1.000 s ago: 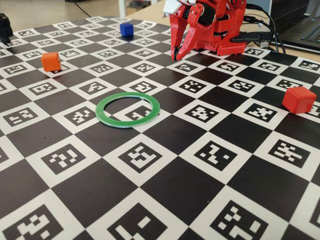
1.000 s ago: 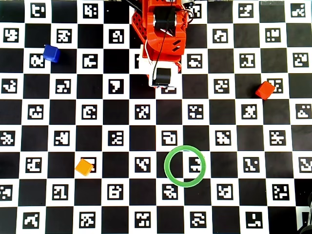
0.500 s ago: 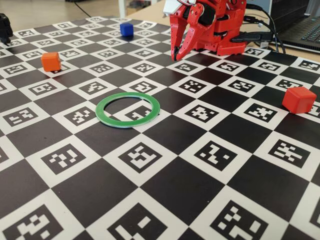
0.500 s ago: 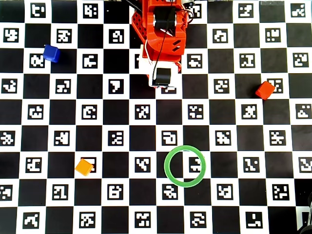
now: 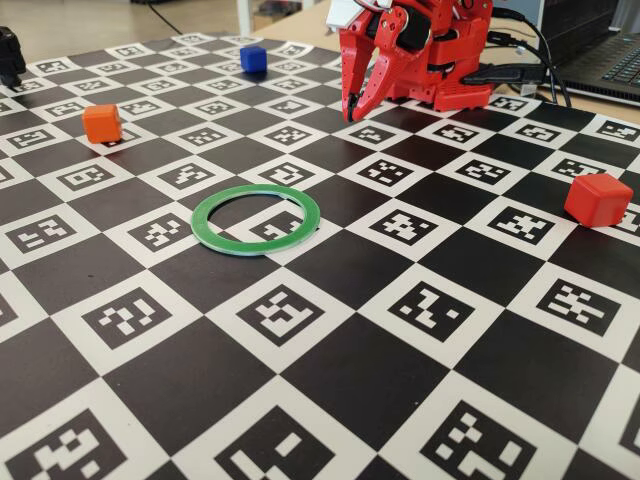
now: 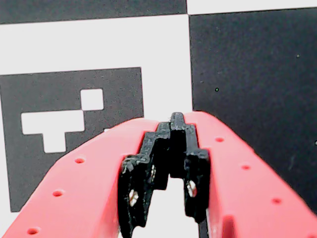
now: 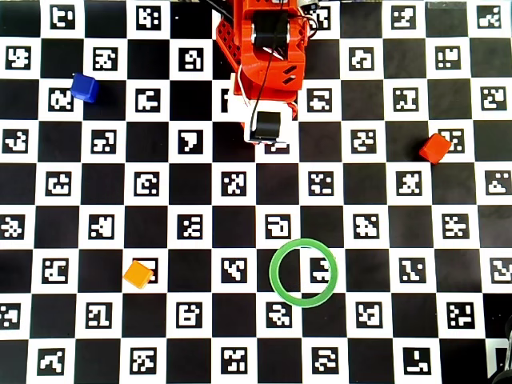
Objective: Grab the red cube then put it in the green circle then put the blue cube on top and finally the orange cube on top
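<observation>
The red cube (image 5: 598, 199) (image 7: 436, 148) rests on the checkered mat at the right in both the fixed and overhead views. Near the middle lies the green circle (image 5: 200, 222) (image 7: 274, 272), flat, with nothing inside it. The blue cube (image 5: 253, 58) (image 7: 84, 87) sits at the far left, and the orange cube (image 5: 101, 122) (image 7: 138, 274) sits left of the circle. My gripper (image 5: 352, 108) (image 6: 177, 119) hangs folded close to the red arm base (image 7: 268, 72), pointing down over the mat. It is shut, holds nothing, and is far from every cube.
The mat (image 5: 330, 330) is a black-and-white checkerboard with printed markers. A laptop and cables (image 5: 600, 60) lie behind the arm base at the back right. A dark object (image 5: 8, 55) stands at the far left edge.
</observation>
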`<action>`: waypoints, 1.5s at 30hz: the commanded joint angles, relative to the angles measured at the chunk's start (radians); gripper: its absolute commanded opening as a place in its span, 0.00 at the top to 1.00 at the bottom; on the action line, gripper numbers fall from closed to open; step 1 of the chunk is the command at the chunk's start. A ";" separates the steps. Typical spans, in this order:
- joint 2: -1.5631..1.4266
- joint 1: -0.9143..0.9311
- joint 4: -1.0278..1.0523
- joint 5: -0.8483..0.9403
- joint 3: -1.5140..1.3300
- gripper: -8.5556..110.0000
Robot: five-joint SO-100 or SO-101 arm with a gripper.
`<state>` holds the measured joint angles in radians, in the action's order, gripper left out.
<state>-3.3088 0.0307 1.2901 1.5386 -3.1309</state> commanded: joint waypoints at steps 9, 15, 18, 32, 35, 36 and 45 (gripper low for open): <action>-0.051 -0.008 0.067 -0.003 -0.055 0.97; -0.051 -0.008 0.067 -0.003 -0.055 0.97; -0.051 -0.008 0.067 -0.003 -0.055 0.97; -0.051 -0.008 0.067 -0.003 -0.055 0.97; -0.051 -0.008 0.067 -0.003 -0.055 0.97; -0.051 -0.008 0.067 -0.003 -0.055 0.97; -0.051 -0.009 0.066 -0.017 -0.055 0.97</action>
<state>-3.3088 0.0307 1.2901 1.5248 -3.1309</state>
